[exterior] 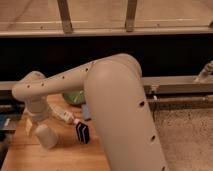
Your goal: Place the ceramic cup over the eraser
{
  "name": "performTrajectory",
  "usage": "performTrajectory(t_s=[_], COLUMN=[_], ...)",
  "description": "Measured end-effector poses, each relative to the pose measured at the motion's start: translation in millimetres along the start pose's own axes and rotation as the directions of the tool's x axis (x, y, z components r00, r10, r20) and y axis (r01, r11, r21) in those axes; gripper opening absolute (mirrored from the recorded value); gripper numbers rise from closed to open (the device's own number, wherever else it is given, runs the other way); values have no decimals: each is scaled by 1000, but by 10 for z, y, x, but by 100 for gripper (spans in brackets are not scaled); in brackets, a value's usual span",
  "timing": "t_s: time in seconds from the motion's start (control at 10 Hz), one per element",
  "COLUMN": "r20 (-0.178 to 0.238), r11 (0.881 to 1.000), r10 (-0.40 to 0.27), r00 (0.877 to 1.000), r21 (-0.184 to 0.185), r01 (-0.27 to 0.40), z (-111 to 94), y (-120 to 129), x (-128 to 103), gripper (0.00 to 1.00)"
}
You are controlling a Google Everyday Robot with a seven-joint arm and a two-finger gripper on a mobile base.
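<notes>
The off-white ceramic cup [45,136] is on the wooden table [62,156] at the front left and looks tilted. The black eraser with a white stripe [82,132] stands to its right, apart from it by a small gap. My gripper [32,124] hangs from the wrist at the cup's upper left, still above the cup and not touching it. The big arm link fills the middle of the camera view and hides the table's right part.
A green bowl [73,97] sits at the back of the table, partly behind the arm. A small light-blue block [86,111] lies behind the eraser. A white oblong object [65,115] lies between bowl and cup. A rail and a dark gap run behind the table.
</notes>
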Motion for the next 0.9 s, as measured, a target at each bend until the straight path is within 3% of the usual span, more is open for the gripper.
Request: performTrajectory(t_s=[0.4, 0.9], r20=[-31, -40], r11=[1000, 998], r10=[3, 2], r00=[1000, 999], r21=[-27, -65], r01=[-4, -5], z=[258, 500], y=[65, 91], x=[22, 13], gripper=[80, 80])
